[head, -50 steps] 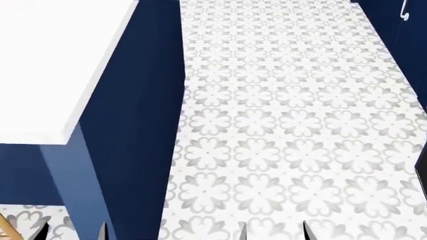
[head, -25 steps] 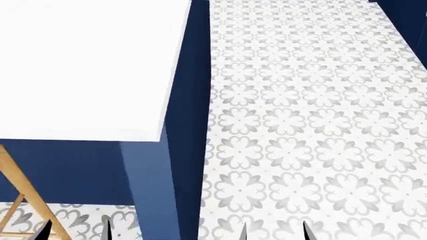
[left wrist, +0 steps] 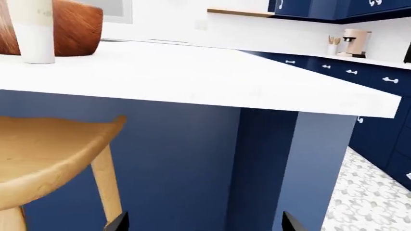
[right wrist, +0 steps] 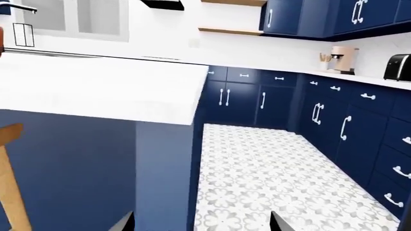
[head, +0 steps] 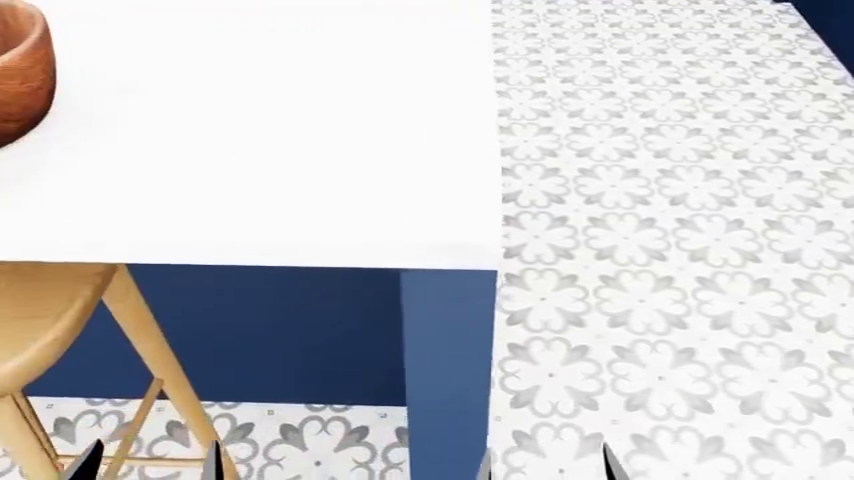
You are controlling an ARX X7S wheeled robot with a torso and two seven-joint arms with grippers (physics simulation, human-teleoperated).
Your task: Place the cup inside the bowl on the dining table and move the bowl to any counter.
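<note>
Standing just beside the bowl (left wrist: 64,29) on the dining table (left wrist: 192,72), the cup (left wrist: 35,31) is not inside yet, and both the left gripper (head: 147,462) and right gripper (head: 547,465) hang spread and empty.

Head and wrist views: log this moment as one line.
phase: approach | bowl and cup on dining table, cup outside bowl | both grippers open, empty
</note>
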